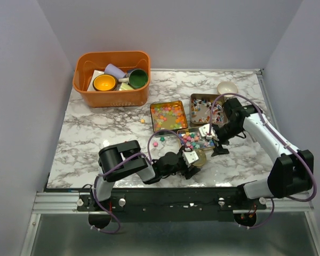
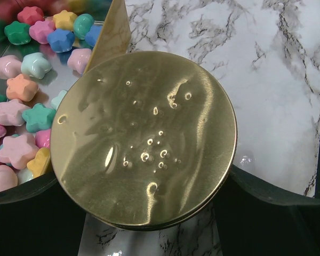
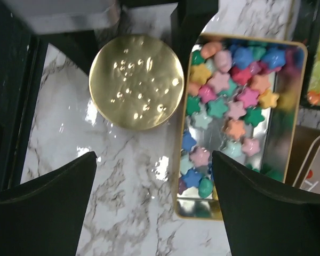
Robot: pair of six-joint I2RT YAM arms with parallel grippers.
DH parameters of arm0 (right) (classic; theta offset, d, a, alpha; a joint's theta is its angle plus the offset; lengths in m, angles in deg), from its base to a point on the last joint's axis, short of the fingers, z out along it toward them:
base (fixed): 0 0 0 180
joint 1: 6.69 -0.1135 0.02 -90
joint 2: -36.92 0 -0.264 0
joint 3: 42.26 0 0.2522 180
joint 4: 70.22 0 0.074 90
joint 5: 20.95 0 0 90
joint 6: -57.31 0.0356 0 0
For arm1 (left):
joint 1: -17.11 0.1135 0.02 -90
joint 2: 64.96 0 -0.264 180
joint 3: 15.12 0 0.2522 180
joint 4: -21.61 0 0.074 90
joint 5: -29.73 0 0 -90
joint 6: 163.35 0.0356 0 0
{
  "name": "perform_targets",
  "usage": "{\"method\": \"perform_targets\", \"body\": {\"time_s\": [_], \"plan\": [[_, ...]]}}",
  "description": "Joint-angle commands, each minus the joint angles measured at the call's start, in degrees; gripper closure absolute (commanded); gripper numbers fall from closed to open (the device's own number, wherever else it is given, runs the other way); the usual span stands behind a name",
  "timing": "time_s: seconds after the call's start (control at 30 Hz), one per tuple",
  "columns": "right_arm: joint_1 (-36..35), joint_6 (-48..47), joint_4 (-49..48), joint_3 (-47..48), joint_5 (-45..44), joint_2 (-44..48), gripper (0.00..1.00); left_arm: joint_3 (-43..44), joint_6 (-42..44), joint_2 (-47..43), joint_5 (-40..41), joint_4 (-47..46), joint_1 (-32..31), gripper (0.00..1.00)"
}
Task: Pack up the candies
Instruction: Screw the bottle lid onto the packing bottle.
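Your left claw (image 2: 143, 173) is gripping the gold lid (image 2: 144, 133). Its fingers (image 2: 266, 197) are spread wide and pressing on opposite sides of the rim, so the lid is filling the whole gap between them. The star-shaped candies (image 2: 21, 122) are lying in a tin (image 2: 109, 37) just ahead of that claw, on the left of its wrist view, and the lid's far edge is overlapping the tin's corner.

Your right claw (image 3: 153, 156) is hanging wide open above the bench (image 3: 128, 186) and is holding nothing. In its wrist view the tin is running forward from under the tip of the right-hand finger. The candies are lying ahead and to the right of the gap, and the lid is sitting ahead, just beside the tin.
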Motion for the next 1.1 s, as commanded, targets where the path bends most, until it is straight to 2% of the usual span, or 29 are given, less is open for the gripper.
{"method": "perform_targets", "body": {"time_s": [0.0, 0.07, 0.33, 0.4, 0.53, 0.8, 0.87, 0.97, 1.0, 1.07], "plan": [[-1.3, 3.0, -0.4, 2.2, 10.6, -3.0, 0.21, -2.2, -0.1, 4.2, 3.8, 16.7, 1.4, 1.0], [-3.1, 1.3, -0.4, 0.6, 9.6, -3.2, 0.36, -2.2, 0.1, 4.2, 3.9, 16.7, 1.4, 1.0], [-7.3, 0.3, -4.9, -4.0, 5.7, -5.0, 0.49, -1.7, 0.0, 4.9, 3.8, 17.2, 1.4, 1.0], [-8.0, 0.4, -7.5, -5.9, 3.4, -4.7, 0.55, -1.5, -0.3, 5.1, 3.8, 17.4, 1.4, 1.0], [-10.6, 2.4, -15.6, -11.6, -1.8, -5.4, 0.55, -1.5, -0.4, 5.3, 3.7, 17.5, 1.4, 1.0], [-11.0, 5.7, -19.5, -13.4, -5.3, -5.3, 0.55, -1.3, -0.7, 5.5, 3.3, 18.0, 1.4, 1.0], [-10.5, 8.8, -18.1, -11.7, -4.3, -4.1, 0.51, -1.3, -0.5, 5.3, 3.3, 18.2, 1.4, 1.0], [-7.3, 7.3, -14.2, -7.9, 0.2, -0.2, 0.35, -1.5, -0.5, 5.2, 3.0, 18.3, 1.4, 1.0], [-6.7, 6.5, -13.5, -6.9, 1.0, 1.1, 0.25, -1.4, -0.5, 5.3, 2.9, 18.3, 1.4, 1.0], [-6.2, 2.7, -11.4, -6.7, 2.0, 3.4, 0.17, -1.4, -0.7, 5.4, 2.6, 18.3, 1.3, 1.0]]}}
